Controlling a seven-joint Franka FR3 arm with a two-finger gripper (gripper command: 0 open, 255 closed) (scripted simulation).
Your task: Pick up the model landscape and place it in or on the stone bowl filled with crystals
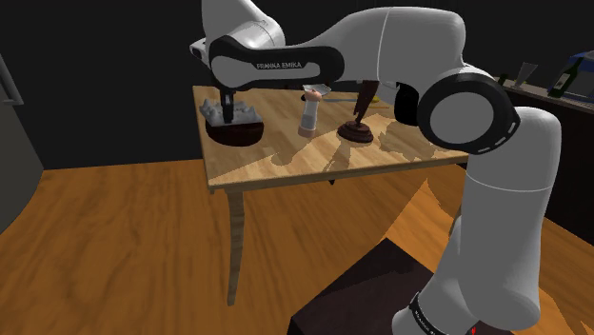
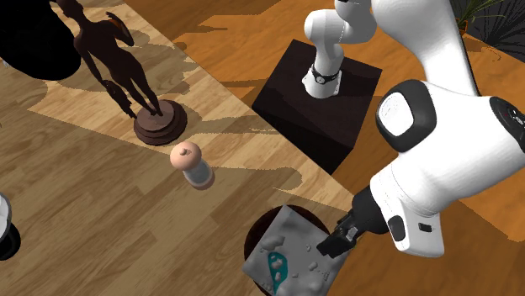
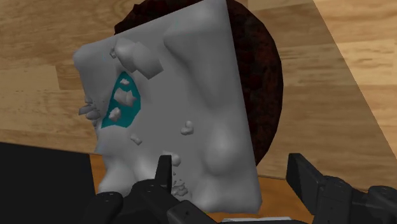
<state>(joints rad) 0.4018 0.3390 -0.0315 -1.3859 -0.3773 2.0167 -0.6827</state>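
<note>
Wooden table [image 1: 286,162] beneath outstretched arm [image 1: 286,62]; downward fingers [image 3: 312,181] apart over grey model landscape [image 3: 184,83] atop dark bowl [image 3: 264,83]

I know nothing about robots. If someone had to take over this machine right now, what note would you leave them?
Gripper: open, with its fingers apart at the edge of the model landscape, not clasping it.
Things: the grey model landscape with its teal patch lies on top of the dark bowl on the wooden table. It overhangs the rim, and the bowl's contents are hidden.
Done: the placing looks finished.
Left: lift the arm clear and check that the landscape sits steady.
</note>
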